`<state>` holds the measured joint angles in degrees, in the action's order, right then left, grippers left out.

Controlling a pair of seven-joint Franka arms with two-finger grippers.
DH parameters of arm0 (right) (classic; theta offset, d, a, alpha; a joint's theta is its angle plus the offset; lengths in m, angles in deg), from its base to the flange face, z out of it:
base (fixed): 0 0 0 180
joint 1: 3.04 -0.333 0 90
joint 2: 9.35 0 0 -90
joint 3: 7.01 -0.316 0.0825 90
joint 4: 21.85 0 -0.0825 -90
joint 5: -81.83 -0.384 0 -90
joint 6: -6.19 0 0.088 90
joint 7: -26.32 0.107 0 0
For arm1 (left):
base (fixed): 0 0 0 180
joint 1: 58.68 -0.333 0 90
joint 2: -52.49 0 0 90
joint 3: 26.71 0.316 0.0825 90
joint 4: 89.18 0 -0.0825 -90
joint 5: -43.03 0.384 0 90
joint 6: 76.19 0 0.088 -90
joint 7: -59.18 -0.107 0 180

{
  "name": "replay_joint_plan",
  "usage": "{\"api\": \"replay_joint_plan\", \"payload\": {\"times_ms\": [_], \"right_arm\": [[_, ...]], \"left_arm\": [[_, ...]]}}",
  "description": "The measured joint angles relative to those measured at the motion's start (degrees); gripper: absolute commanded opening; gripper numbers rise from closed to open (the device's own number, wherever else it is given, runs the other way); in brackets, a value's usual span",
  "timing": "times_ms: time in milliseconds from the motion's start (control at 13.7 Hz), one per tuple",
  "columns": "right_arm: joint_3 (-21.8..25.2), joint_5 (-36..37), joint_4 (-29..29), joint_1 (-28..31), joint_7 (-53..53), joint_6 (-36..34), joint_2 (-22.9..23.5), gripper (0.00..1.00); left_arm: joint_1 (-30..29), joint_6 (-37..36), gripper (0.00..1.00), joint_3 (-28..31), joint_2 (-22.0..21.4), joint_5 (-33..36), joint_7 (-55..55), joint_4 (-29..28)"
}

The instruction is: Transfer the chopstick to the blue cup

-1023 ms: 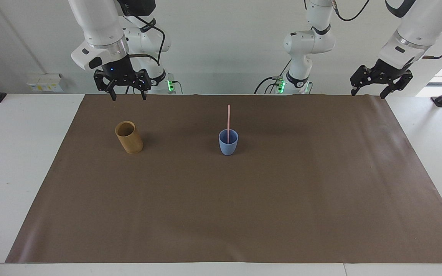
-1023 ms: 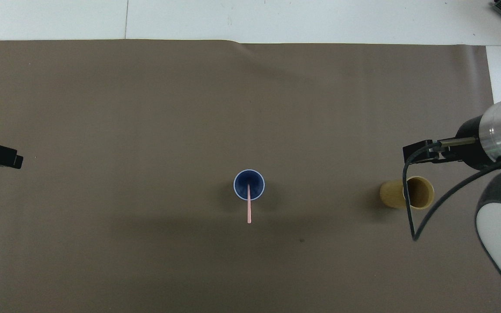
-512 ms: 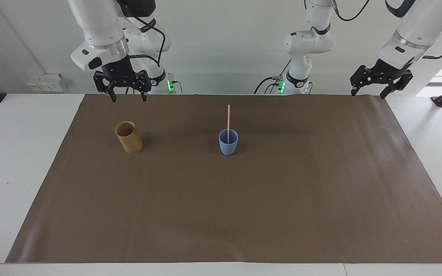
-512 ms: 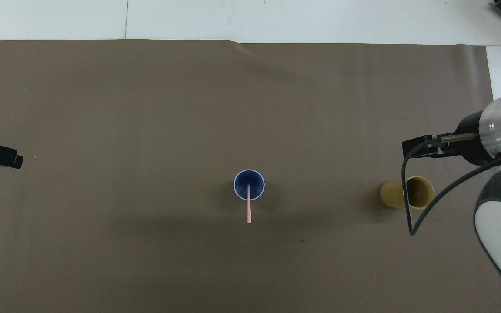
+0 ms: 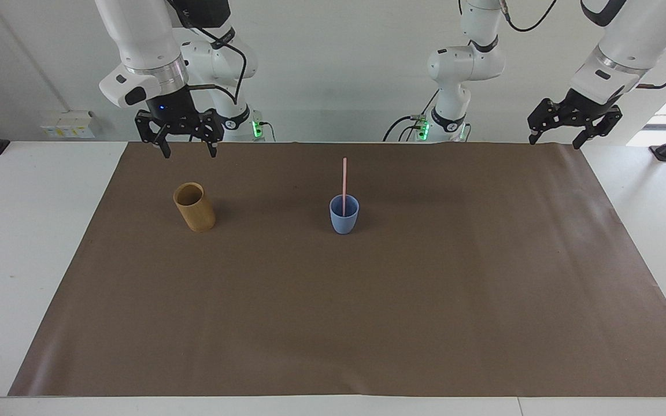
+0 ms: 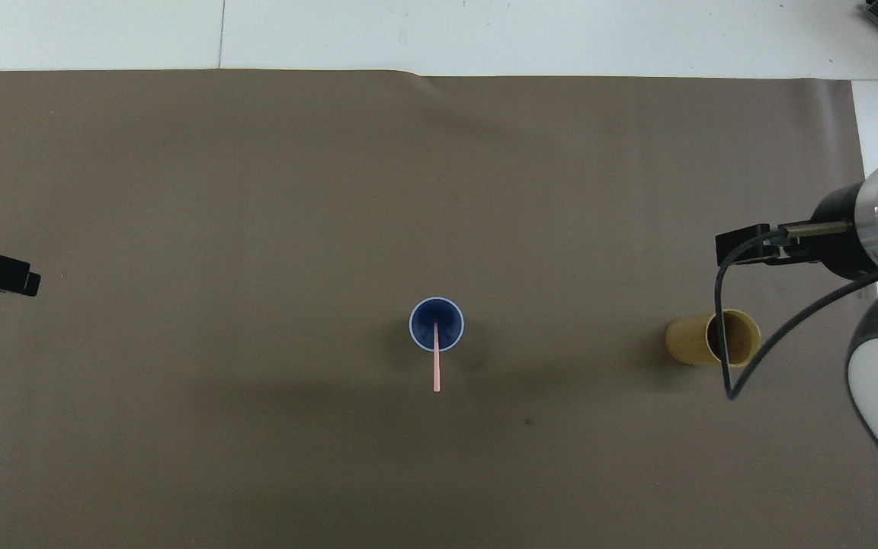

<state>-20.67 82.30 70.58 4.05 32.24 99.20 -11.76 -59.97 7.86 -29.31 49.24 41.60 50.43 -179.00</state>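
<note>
The thin, straight pale pink chopstick (image 5: 344, 182) stands in the small light blue handleless plastic cup (image 5: 344, 216), its lower end inside and its upper part leaning toward the robots. The cup sits upright on the brown paper mat (image 5: 367, 323) that covers the white desk (image 5: 15, 231), about midway between the two arms' ends. A taller tan bamboo cylinder cup (image 5: 193, 207) stands upright on the mat toward the right arm's end, well apart from the blue cup. The right hand (image 5: 185, 149) hangs above the mat, its fingers spread wide and holding nothing. The left hand (image 5: 557, 138) waits over the mat's side at the left arm's end, also wide and empty.
</note>
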Motion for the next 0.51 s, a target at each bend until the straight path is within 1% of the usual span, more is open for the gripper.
{"api": "replay_joint_plan", "payload": {"times_ms": [365, 512], "right_arm": [[5.89, 0.0, -0.2, -4.05, -0.01, -0.11, 0.0, 1.0], [10.91, -0.01, -0.44, -8.01, -1.91, -1.0, -0.02, 1.0]], "left_arm": [[0.0, 0.0, 1.0, 0.0, 0.0, 0.0, 0.0, 0.0], [0.0, 0.0, 1.0, 0.0, 0.0, 0.0, 0.0, 0.0]]}}
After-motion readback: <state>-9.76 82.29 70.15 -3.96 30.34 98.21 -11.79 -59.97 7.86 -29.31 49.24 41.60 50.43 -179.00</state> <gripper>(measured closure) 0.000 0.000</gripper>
